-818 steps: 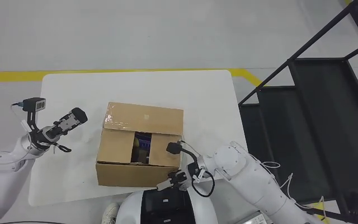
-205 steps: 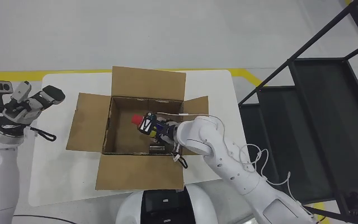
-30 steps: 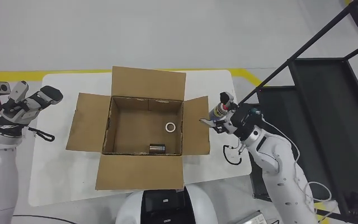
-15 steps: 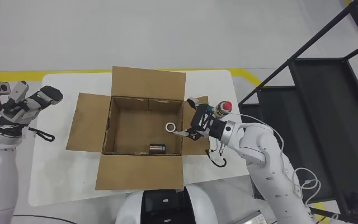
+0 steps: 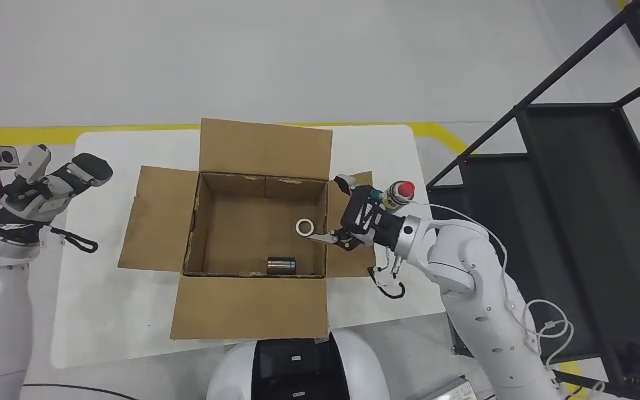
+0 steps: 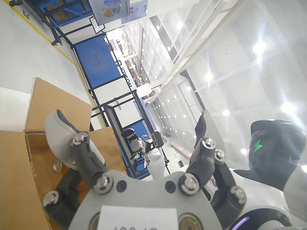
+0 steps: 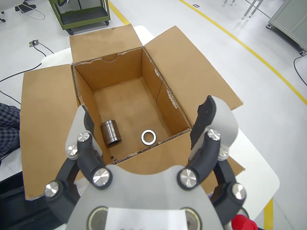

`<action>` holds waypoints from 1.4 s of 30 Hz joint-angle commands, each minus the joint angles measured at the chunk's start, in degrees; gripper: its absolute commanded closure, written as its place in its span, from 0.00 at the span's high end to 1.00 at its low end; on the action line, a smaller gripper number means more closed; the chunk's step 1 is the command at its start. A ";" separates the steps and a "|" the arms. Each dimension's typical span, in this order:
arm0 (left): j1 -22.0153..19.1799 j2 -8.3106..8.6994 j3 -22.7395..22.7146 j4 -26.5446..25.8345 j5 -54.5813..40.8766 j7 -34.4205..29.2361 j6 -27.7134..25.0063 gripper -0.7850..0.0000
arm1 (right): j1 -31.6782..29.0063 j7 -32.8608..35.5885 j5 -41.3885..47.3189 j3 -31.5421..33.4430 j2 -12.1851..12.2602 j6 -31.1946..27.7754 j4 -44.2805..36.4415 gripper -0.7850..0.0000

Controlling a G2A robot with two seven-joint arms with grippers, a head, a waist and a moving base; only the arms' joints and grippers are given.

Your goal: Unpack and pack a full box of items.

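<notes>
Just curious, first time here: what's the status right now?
Right hand open over box edge. Left hand open, aside. Cylinder and ring inside. Nothing blocking.

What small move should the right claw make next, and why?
Probably lower the open right claw into the box toward the ring: it hovers over the box edge, empty, and the ring lies nearer than the metal cylinder.

Cardboard box (image 5: 265, 150): one, with four flaps.
Metal cylinder (image 5: 281, 265): one.
Metal ring (image 5: 305, 228): one.
Red-capped container (image 5: 402, 190): one.
White table (image 5: 110, 290): one.
Grippers: two, namely the left gripper (image 6: 128, 120) and the right gripper (image 7: 146, 108), each with two fingers.
</notes>
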 commanded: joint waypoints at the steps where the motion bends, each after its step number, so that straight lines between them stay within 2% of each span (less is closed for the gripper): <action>1: 0.00 0.00 0.00 0.00 0.00 0.00 0.00 1.00 | 0.01 0.01 0.00 -0.01 0.00 0.00 0.00 1.00; 18: 0.00 0.00 0.00 0.00 0.00 0.00 0.00 1.00 | 0.92 0.69 -0.15 -1.20 0.00 0.03 0.34 1.00; 22: 0.00 0.00 0.00 0.00 0.00 0.00 0.00 1.00 | 6.70 12.17 4.19 -6.80 -0.40 2.61 3.51 1.00; 27: 0.00 0.00 0.00 0.00 0.00 0.00 0.00 1.00 | 17.69 26.74 7.55 -15.57 -1.49 5.92 9.99 1.00; 30: 0.00 0.00 0.00 0.00 0.00 0.00 0.00 1.00 | 22.91 31.26 11.41 -19.98 -2.38 7.63 14.95 1.00; 35: 0.00 0.00 0.00 0.00 0.00 0.00 0.00 1.00 | 29.20 35.08 8.76 -26.03 -3.57 9.48 22.62 1.00; 42: 0.00 0.00 0.00 0.00 0.00 0.00 0.00 1.00 | 29.43 34.96 8.67 -26.37 -3.64 9.49 23.03 1.00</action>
